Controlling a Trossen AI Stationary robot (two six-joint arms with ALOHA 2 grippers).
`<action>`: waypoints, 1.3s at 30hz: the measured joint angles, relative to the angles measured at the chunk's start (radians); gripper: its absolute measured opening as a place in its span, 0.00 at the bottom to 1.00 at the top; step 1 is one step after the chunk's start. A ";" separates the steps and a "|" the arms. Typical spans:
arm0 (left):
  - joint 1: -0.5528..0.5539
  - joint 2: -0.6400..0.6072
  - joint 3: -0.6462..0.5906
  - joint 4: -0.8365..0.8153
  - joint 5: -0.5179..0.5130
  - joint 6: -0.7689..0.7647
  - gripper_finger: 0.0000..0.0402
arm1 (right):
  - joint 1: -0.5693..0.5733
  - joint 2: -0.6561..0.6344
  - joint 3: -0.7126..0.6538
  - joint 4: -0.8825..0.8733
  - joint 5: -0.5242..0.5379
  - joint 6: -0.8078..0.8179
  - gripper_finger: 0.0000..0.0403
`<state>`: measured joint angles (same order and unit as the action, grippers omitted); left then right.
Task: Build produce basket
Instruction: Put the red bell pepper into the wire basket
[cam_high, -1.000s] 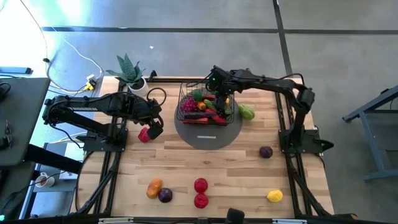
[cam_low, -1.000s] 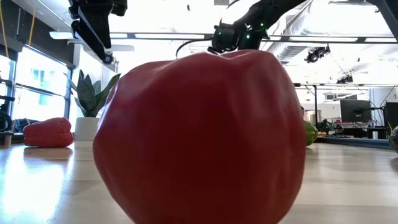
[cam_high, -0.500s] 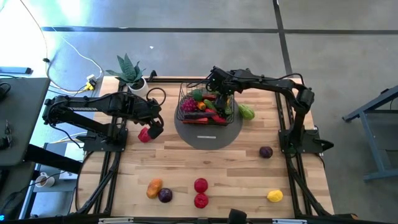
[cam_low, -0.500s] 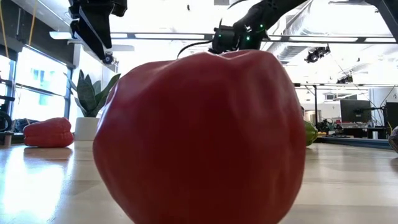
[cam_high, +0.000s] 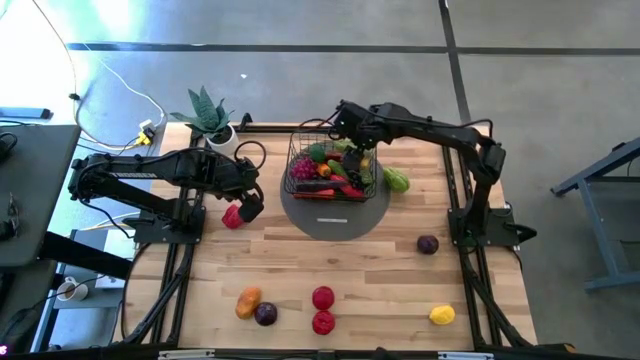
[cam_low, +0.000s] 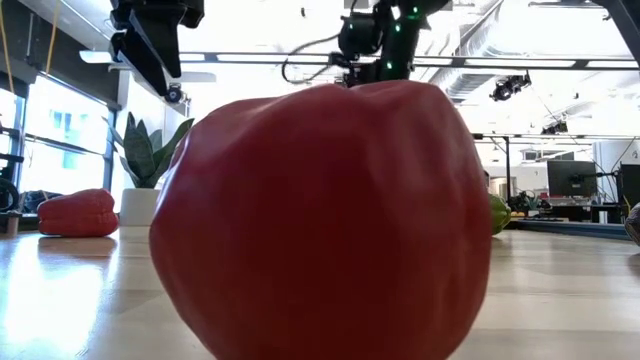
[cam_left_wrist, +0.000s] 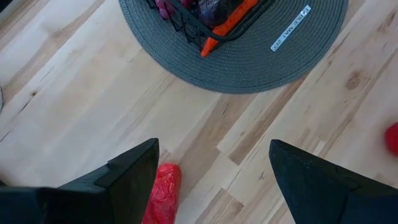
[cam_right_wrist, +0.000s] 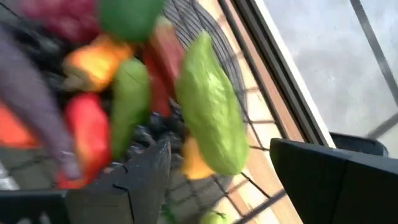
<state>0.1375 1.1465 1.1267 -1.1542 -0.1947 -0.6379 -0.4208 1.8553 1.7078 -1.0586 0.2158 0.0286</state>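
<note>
The black wire basket (cam_high: 328, 170) stands on a grey round mat (cam_high: 335, 212) and holds mixed produce. My right gripper (cam_high: 352, 146) hangs open above the basket's far right part. In its wrist view a pale green long piece (cam_right_wrist: 211, 106) lies among the red, orange and green pieces below the right gripper (cam_right_wrist: 219, 144), apart from the fingers. My left gripper (cam_high: 248, 205) hangs open left of the mat, over a red pepper (cam_high: 233, 216) that rests on the table. In the left wrist view the pepper (cam_left_wrist: 163, 193) shows beside one finger of the left gripper (cam_left_wrist: 214, 144).
Loose produce lies on the table: a green piece (cam_high: 397, 180) right of the basket, a purple one (cam_high: 428, 244), a yellow one (cam_high: 442, 315), two red ones (cam_high: 323, 297), and an orange (cam_high: 248, 302) and a purple piece (cam_high: 265, 314). A potted plant (cam_high: 210, 118) stands far left.
My right gripper has risen above the basket and shifted slightly toward the table's far edge. The produce in the basket and on the table has stayed in place.
</note>
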 joint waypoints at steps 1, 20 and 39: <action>0.000 0.000 0.000 0.000 0.000 -0.008 0.74 | 0.011 0.000 0.011 0.001 -0.015 0.001 0.64; -0.097 0.000 0.000 -0.013 0.118 -0.151 0.74 | 0.216 0.000 0.064 -0.086 -0.075 0.111 0.64; -0.293 0.000 0.000 -0.065 0.079 -0.478 0.74 | 0.360 0.000 0.064 -0.098 -0.124 0.155 0.64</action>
<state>-0.1555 1.1465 1.1267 -1.2194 -0.1162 -1.1158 -0.0610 1.8553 1.7718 -1.1561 0.0921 0.1834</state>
